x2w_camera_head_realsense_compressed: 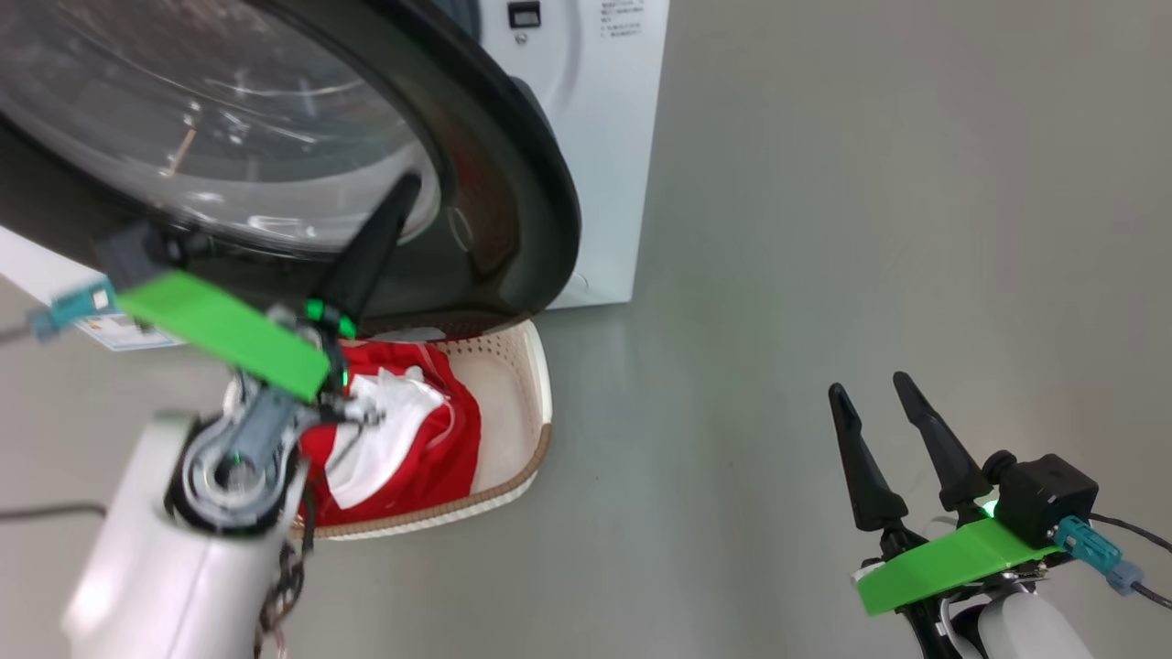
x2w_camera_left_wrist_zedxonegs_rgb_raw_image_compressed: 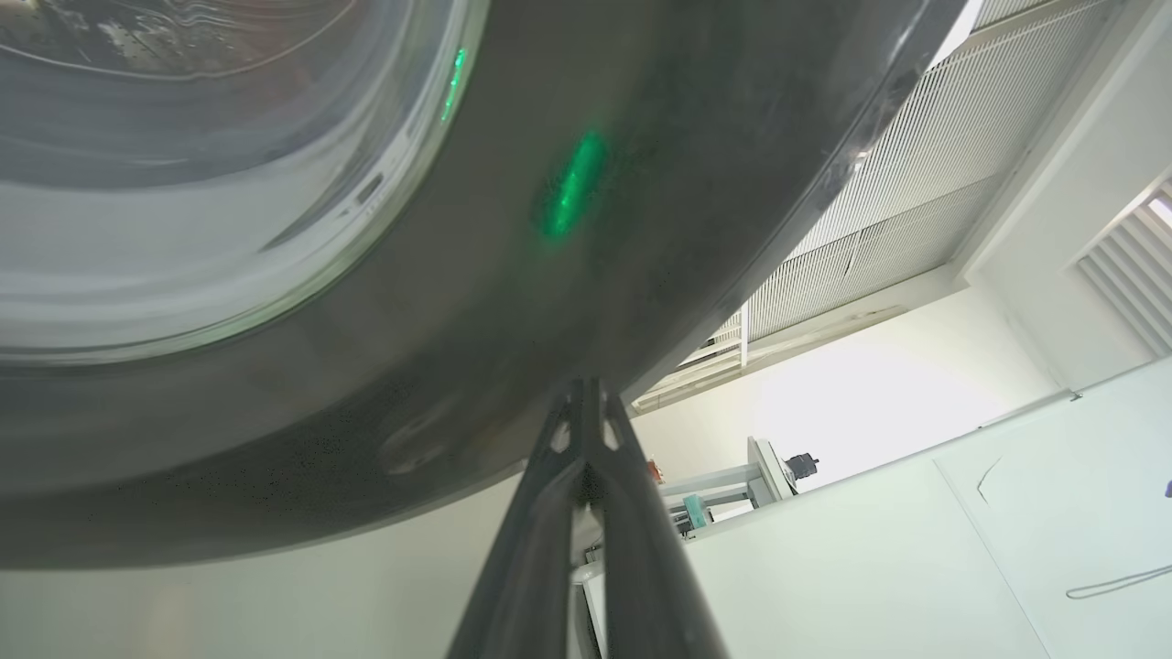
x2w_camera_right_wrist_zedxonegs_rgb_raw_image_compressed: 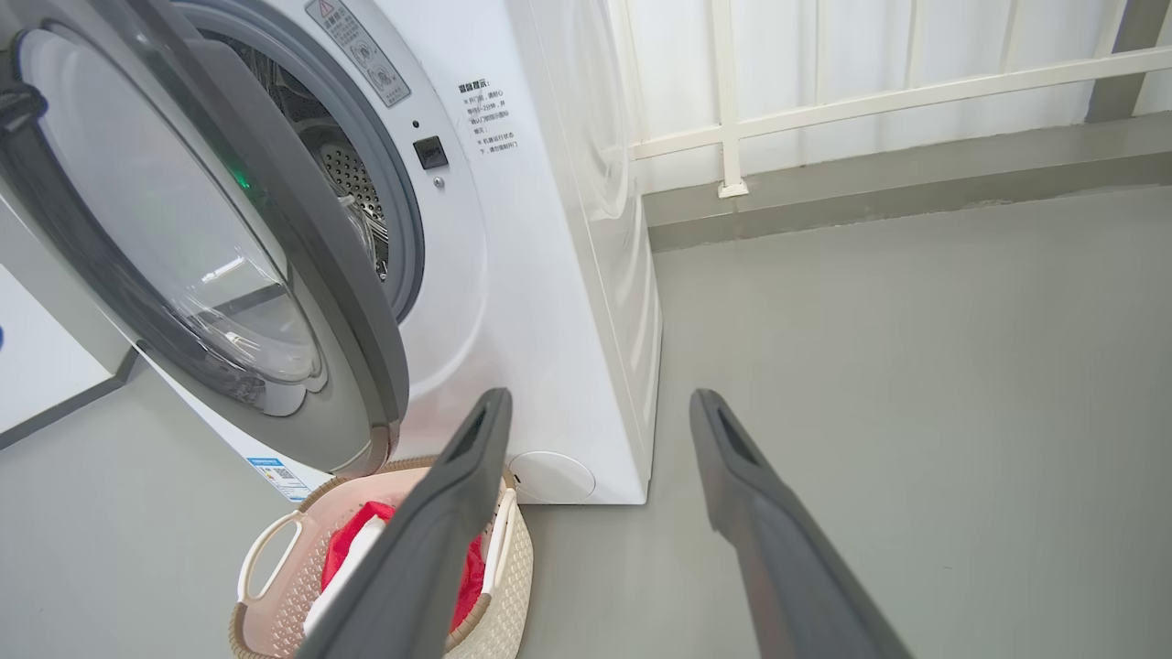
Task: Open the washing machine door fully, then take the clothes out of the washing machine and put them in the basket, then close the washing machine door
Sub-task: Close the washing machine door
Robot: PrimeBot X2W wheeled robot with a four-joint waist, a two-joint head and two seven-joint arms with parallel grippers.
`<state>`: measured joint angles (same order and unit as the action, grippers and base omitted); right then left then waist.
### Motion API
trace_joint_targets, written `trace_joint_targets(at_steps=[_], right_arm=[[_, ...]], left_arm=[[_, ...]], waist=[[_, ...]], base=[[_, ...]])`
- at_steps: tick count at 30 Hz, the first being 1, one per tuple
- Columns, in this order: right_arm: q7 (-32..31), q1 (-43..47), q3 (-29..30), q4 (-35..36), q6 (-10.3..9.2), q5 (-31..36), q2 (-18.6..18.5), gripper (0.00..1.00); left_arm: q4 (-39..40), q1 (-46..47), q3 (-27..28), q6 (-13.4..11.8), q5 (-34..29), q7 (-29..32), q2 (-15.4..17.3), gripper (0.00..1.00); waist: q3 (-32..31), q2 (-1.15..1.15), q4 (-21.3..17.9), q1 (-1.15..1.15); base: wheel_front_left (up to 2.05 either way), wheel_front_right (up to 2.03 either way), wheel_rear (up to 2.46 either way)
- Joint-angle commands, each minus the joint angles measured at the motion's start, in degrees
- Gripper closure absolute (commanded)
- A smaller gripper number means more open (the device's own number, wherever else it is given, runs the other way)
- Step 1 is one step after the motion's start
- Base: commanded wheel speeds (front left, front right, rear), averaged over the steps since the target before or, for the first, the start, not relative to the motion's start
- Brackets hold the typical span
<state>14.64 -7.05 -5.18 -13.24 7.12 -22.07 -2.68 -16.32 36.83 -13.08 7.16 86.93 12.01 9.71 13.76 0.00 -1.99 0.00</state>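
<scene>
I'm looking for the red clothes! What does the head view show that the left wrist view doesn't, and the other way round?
Head view, not left wrist view: the soft red and white clothes lying in the cream perforated plastic basket on the grey floor, and the open right gripper. Left wrist view, not head view: white slatted panels and a plain white wall. Both: the round washing machine door, glossy black rim around clear glass, with the shut left gripper pointing up at that rim.
</scene>
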Motion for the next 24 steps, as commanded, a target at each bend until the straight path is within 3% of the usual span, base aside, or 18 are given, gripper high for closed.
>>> trace_joint_targets(at_steps=[1,10,13,18,19,22,24], right_arm=[[0.4,0.6,-1.0,1.1,0.36,0.7,-0.2,0.0],[0.4,2.8,-0.9,0.3,0.36,1.3,-0.2,0.0],[0.4,3.7,-0.6,0.2,0.36,1.5,-0.2,0.0],[0.4,5.1,-0.4,0.0,0.36,1.8,-0.2,0.0],[0.4,5.3,-0.3,-0.1,0.36,1.9,-0.2,0.0],[0.4,6.1,-0.1,-0.2,0.36,2.1,-0.2,0.0],[0.4,6.6,0.0,-0.2,0.36,2.2,-0.2,0.0]], left_arm=[[1.9,-1.2,1.6,0.3,0.4,-0.7,2.3,1.0],[2.1,-11.6,1.3,0.3,1.1,-4.5,4.1,0.98],[1.6,-15.4,1.5,0.3,1.3,-5.9,4.8,0.76],[1.0,-21.5,1.9,0.3,1.3,-8.2,6.1,0.54],[0.9,-22.5,2.1,0.3,1.3,-8.9,6.3,0.45],[0.8,-25.7,2.3,0.3,0.7,-11.0,7.2,0.06],[0.8,-27.6,2.0,0.3,-0.3,-12.7,8.0,0.0]], waist=[[-1.4,0.0,1.1,0.0],[-4.6,0.0,2.8,0.0],[-5.7,0.0,3.3,0.0],[-7.2,0.0,3.9,0.0],[-7.4,0.0,4.0,0.0],[-8.3,0.0,4.1,0.0],[-8.7,0.0,4.2,0.0]], base=[[0.0,0.0,0.0],[0.0,0.0,0.0],[0.0,0.0,0.0],[0.0,0.0,0.0],[0.0,0.0,0.0],[0.0,0.0,0.0],[0.0,0.0,0.0]])
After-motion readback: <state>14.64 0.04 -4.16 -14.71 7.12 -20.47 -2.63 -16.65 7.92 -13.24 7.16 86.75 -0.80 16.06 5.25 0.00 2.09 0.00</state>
